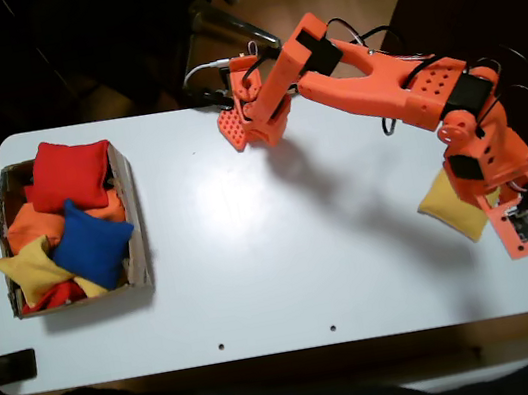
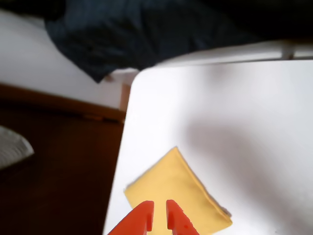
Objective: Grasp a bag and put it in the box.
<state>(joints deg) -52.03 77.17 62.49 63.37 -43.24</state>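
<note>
The bag (image 2: 178, 196) lies flat near the white counter (image 1: 284, 255)'s right edge in the fixed view, partly under the arm's gripper. In the wrist view, the tool (image 2: 159, 215) hangs just above it, fingers nearly together, gripping nothing. The bag sits diamond-wise, one corner pointing away from the tool.

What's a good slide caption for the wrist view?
Orange hand, nearly closed, above a yellow bag near the white table's corner.
</note>
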